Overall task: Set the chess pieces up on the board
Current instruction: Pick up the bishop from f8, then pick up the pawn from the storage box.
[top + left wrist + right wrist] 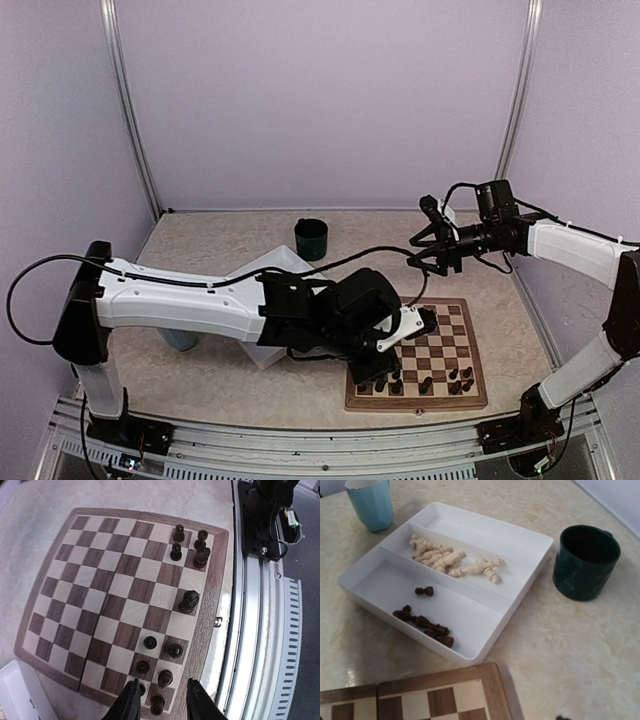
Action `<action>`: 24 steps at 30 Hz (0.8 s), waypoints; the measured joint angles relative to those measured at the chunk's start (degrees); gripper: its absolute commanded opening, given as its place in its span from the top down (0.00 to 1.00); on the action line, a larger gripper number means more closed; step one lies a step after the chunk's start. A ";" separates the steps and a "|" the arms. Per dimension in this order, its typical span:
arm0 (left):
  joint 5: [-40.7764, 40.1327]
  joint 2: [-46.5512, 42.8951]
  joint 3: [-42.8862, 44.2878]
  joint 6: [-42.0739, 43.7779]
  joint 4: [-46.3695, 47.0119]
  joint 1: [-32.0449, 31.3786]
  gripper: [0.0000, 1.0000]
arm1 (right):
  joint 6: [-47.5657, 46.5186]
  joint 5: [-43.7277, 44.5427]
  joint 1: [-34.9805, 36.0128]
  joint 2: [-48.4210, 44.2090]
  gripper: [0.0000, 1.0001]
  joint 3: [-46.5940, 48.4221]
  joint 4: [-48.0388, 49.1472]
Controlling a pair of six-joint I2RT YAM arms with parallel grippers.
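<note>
Board point(120, 587): wooden, dark and cream squares, brown border, lying flat in front of the arm bases. Dark chess pieces point(189, 601): ten countable, upright, confined to the two rows along the board's edge nearest the bases; a possible eleventh is half hidden behind a finger. Left gripper point(160, 702): poised over the tray-side corner of that edge, fingers point(129, 700) spread, one dark piece point(157, 706) standing between them on the board with a gap on either side. Right gripper point(428, 250): raised above the board's far edge; its jaws are apart. White tray point(520, 587): three compartments, just off the board's far corner. Pale chess pieces point(452, 560): lying loose in the middle compartment. Spare dark pieces point(422, 622): lying in the nearest compartment, one point(424, 591) apart from the cluster. Green cup point(585, 562): upright, beside the tray, beyond the board. Blue cup point(372, 502): upright, on the tray's side away from the board.
</note>
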 measured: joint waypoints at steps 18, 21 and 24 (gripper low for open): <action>-16.61 -15.45 -28.13 -26.38 3.41 19.28 0.73 | -0.44 -0.57 0.00 0.70 0.41 0.00 -0.81; -15.98 -15.45 -29.09 -27.23 4.74 20.48 0.73 | -0.63 -0.59 -0.02 0.90 0.41 0.00 -1.03; -15.23 -15.23 -29.35 -27.45 5.84 21.70 0.74 | -0.70 -0.59 -0.02 1.07 0.41 0.00 -1.11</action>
